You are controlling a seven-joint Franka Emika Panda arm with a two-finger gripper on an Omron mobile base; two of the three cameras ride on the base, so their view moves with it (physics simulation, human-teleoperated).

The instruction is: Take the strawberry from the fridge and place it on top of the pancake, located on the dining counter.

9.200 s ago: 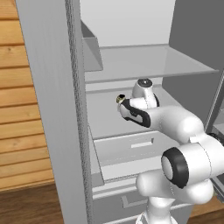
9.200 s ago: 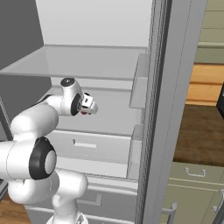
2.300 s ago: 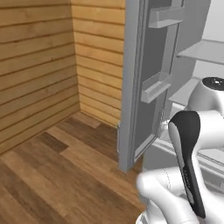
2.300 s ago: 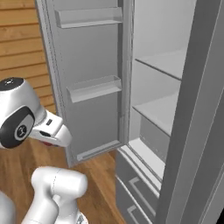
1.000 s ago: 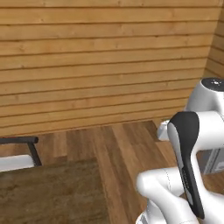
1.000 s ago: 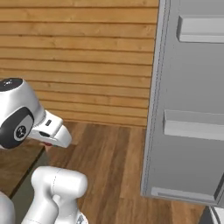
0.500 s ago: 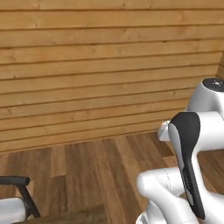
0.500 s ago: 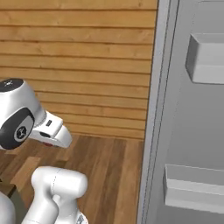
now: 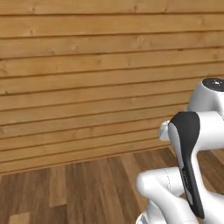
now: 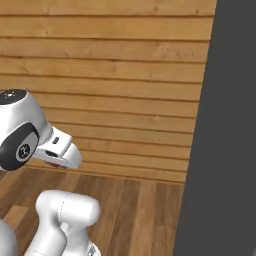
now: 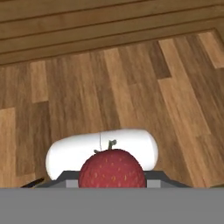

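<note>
Left base view: a horizontal plank wall (image 9: 87, 78) fills the far side, with plank floor (image 9: 65, 192) below it. The white arm (image 9: 192, 175) is folded close to the base at lower right. No dining counter or pancake here, so the carry looks unfinished.

Right base view: same plank wall at left and centre. A flat dark grey panel (image 10: 225, 150) runs the full height on the right, very near the camera; probably the fridge door, though I cannot be sure. The arm's wrist (image 10: 57, 150) sits at left, with a sliver of red just under it, likely the berry.

Hand view: the strawberry (image 11: 112, 169) sits low and centred, green stalk up, floor beyond it. The gripper (image 11: 112, 181) has its jaws clamped on the berry, as far as the dark pads on either side show; the contact itself is hidden at the lower edge.

Risks, as I judge them: the berry is small, rounded and soft, so a jolt while the base drives could roll it out of the jaws or bruise it. The grey panel is near on the right; a wide swing could clip it.

Containers: none in sight, so no contents to report.
</note>
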